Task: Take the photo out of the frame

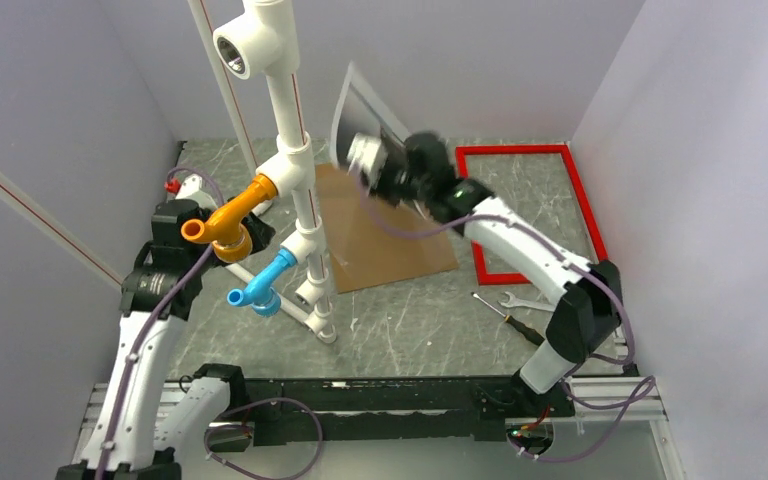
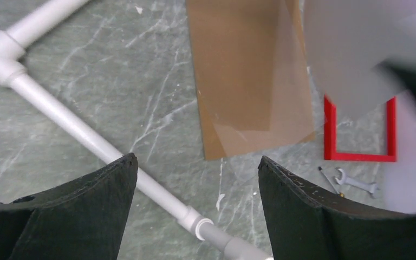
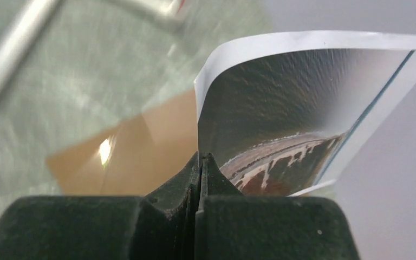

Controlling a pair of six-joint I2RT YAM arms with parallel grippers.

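The photo is up in the air above the table's middle, curling, with its dark landscape side facing the right wrist camera. My right gripper is shut on its lower edge. The red frame lies flat and open on the table at the back right, apart from the photo; two corners show in the left wrist view. My left gripper hangs open over the table at the left, with nothing between its fingers.
A brown backing board lies flat in the middle, below the photo. A white pipe stand with orange and blue fittings rises by the left arm. A wrench and a screwdriver lie near the frame.
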